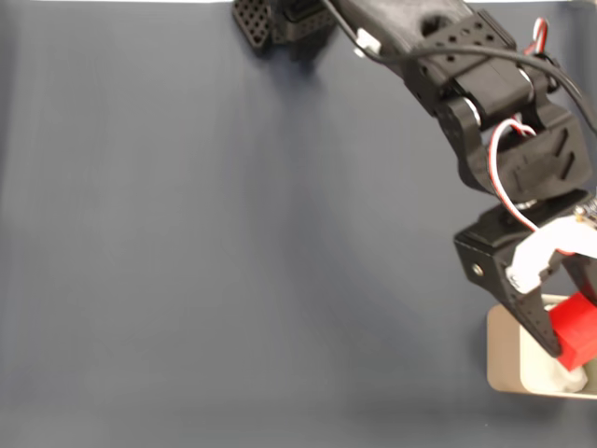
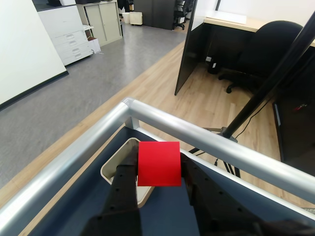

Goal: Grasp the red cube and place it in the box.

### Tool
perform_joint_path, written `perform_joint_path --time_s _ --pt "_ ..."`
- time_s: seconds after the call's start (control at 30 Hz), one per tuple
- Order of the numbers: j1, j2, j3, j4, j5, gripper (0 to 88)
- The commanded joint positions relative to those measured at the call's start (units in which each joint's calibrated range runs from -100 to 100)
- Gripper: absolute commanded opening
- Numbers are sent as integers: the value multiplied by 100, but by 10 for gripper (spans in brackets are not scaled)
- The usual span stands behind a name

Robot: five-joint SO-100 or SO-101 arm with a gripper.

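In the wrist view I see my gripper (image 2: 158, 183) clenched on the red cube (image 2: 158, 163), one black finger (image 2: 123, 187) against each side. Just beyond it sits the beige box (image 2: 114, 165) on the dark blue table (image 2: 74, 206), with the aluminium rail (image 2: 197, 135) farther off, then office floor.

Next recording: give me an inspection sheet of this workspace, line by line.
Surface: dark blue mat, bare apart from the box.
Job's things: red cube held above the box at the mat's right edge in the fixed view.
Clutter: a whitish object inside the box.
Grippers: gripper shut on the red cube.
Cables: red and white wires looped along the arm.
Surroundings: aluminium rail round the table; office floor, black chair, cabinets.
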Motion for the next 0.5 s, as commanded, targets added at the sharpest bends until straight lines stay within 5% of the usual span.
perform_joint_path --time_s 0.0,0.47 --pt "-118 105 -527 -181 -39 0" --pt "-388 651 -819 -419 -234 0"
